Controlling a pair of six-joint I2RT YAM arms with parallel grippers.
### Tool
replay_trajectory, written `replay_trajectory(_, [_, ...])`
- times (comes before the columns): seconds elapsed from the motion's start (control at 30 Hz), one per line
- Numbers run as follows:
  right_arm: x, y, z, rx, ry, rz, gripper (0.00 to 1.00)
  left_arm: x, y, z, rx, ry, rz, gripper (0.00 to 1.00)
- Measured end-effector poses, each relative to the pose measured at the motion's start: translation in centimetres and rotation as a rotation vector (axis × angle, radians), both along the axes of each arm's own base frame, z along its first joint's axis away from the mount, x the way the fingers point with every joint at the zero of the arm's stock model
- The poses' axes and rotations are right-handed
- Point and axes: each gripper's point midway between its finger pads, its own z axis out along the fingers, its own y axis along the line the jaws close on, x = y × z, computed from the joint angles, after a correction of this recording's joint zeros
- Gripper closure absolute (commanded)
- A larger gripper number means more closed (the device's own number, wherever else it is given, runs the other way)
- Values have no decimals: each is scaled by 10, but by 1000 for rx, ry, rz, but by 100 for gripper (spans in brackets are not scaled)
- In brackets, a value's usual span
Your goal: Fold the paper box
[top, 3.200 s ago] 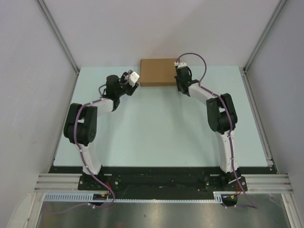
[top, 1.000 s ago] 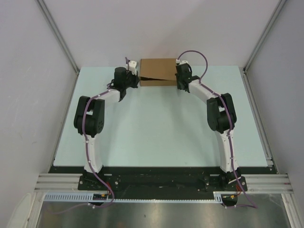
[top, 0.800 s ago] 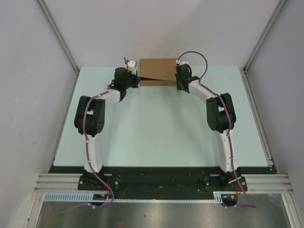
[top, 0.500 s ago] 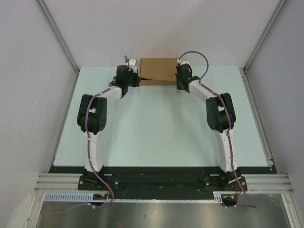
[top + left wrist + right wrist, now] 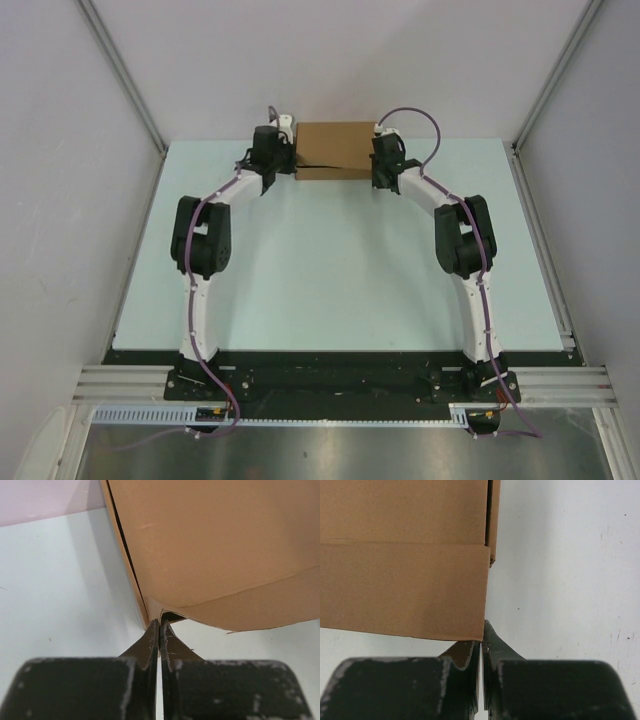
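Overhead, the paper box (image 5: pixel 335 148) sits on the counter (image 5: pixel 330 260) between the left hand (image 5: pixel 291 162) and the right hand (image 5: pixel 376 166). It is nearly closed and its inside is hidden. Left wrist: fingers together, tips touching the box corner just ahead. Right wrist: the same. Pressing both corners evenly should seat the lid flat.

Overhead view looks down from behind; 2 wrist views sit close against the shared paper box (image 5: pixel 335 148).
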Motion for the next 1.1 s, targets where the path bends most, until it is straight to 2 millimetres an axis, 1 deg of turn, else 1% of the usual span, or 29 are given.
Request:
replay_trajectory(0.2, [0,0,0,5,0,-4,100,-1,0,0,64,-20,9,96])
replay_trajectory(0.4, [0,0,0,12,1,-12,100,-5,2,-2,92,-24,14,94])
replay_trajectory(0.5, [0,0,0,11,1,-14,92,-5,1,-2,94,-22,13,94])
replay_trajectory(0.53, [0,0,0,10,1,-15,86,-5,2,-2,94,-22,14,94])
replay_trajectory(0.63, [3,3,2,24,-13,-14,75,-6,2,-3,98,-20,19,94])
replay_trajectory(0.67, [2,3,0,28,-14,-14,72,-6,2,-3,98,-20,19,94])
replay_trajectory(0.7, [3,4,-1,31,-17,-12,67,-5,3,-3,100,-20,21,94])
replay_trajectory(0.8, [1,6,-6,37,-19,-10,59,-5,3,-3,103,-21,26,94])
replay_trajectory(0.97, [-11,10,-17,32,9,-3,53,-5,3,-3,106,-22,31,94])
replay_trajectory(1.03, [-17,12,-16,31,13,4,52,-5,4,-3,106,-22,32,93])
replay_trajectory(1.1, [-24,15,-10,30,11,12,52,-5,3,-3,106,-22,31,93])
